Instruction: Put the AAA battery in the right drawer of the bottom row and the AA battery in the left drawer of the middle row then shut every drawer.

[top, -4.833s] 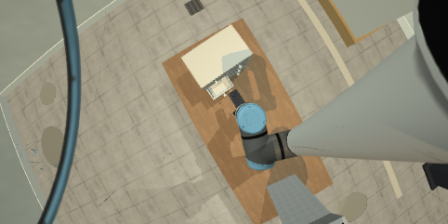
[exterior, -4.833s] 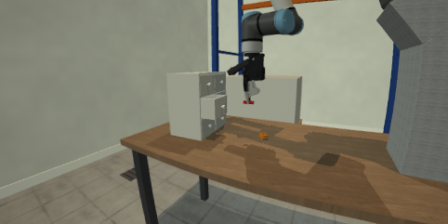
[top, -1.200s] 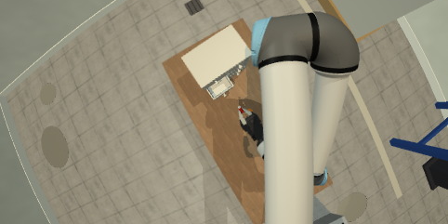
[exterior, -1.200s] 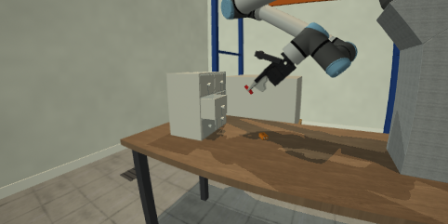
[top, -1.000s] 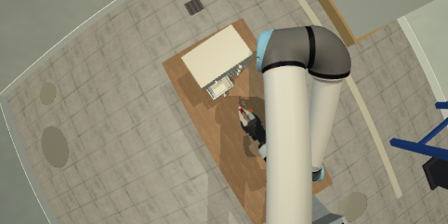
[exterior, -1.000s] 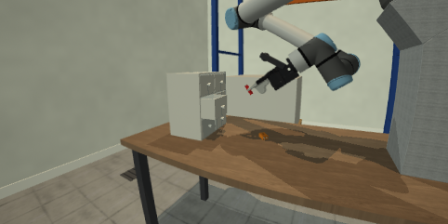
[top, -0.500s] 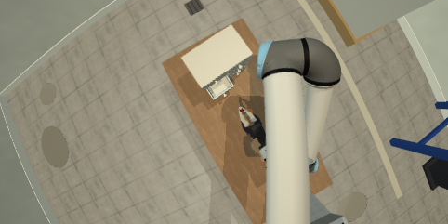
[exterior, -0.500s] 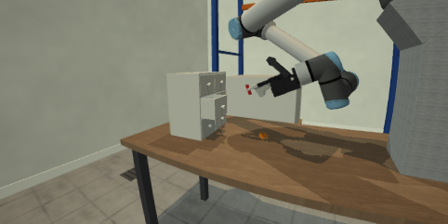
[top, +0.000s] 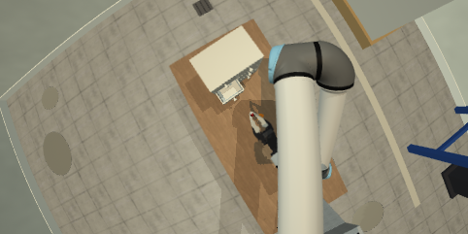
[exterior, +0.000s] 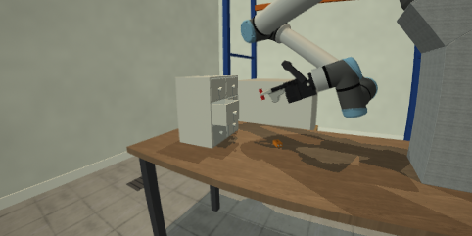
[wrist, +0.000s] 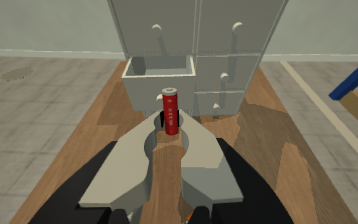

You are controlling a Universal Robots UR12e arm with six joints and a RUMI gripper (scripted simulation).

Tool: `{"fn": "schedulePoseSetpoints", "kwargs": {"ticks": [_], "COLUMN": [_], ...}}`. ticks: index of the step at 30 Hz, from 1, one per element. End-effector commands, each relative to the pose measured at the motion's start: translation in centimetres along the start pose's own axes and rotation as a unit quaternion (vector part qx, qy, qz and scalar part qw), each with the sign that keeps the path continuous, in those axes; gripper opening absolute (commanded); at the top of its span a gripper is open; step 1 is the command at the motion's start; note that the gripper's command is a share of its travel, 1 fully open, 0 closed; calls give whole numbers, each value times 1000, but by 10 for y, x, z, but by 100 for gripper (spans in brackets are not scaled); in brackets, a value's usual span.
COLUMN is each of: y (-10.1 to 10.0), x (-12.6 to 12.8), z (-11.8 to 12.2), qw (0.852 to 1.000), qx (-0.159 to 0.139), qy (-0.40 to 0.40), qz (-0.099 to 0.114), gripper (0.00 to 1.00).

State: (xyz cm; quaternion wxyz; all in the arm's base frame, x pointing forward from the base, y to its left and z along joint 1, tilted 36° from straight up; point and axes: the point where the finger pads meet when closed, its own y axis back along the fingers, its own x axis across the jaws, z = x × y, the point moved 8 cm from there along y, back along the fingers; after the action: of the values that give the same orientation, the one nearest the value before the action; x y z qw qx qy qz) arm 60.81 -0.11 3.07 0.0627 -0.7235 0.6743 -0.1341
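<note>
The white chest (top: 225, 57) (exterior: 193, 112) stands upright at the table's far end. Its left middle-row drawer (top: 230, 91) (exterior: 218, 114) (wrist: 157, 90) is pulled out; no battery shows in the visible part of its inside. The top drawers and the right drawers of the middle and bottom rows look shut. My gripper (top: 253, 117) (exterior: 263, 94) (wrist: 171, 111) is shut on a red battery (top: 251, 114) (exterior: 260, 90) (wrist: 170, 104), held upright in the wrist view, above the table and in front of the chest. Its size marking is unreadable. No second battery is in view.
A small orange object (top: 261, 115) (exterior: 277, 143) lies on the wooden table (top: 223, 137) (exterior: 196, 163) below the gripper; its edge shows at the bottom of the wrist view. The arm hides part of the table in the top view.
</note>
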Motion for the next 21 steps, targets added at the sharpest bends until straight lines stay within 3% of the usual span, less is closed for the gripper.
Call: {"fn": "schedulePoseSetpoints", "kwargs": {"ticks": [1, 21], "y": [0, -11], "x": [0, 0], "z": [-1, -4], "qw": [1000, 1000], "qx": [0, 0], "qy": [0, 0], "qz": [0, 0], "gripper": [5, 5]}}
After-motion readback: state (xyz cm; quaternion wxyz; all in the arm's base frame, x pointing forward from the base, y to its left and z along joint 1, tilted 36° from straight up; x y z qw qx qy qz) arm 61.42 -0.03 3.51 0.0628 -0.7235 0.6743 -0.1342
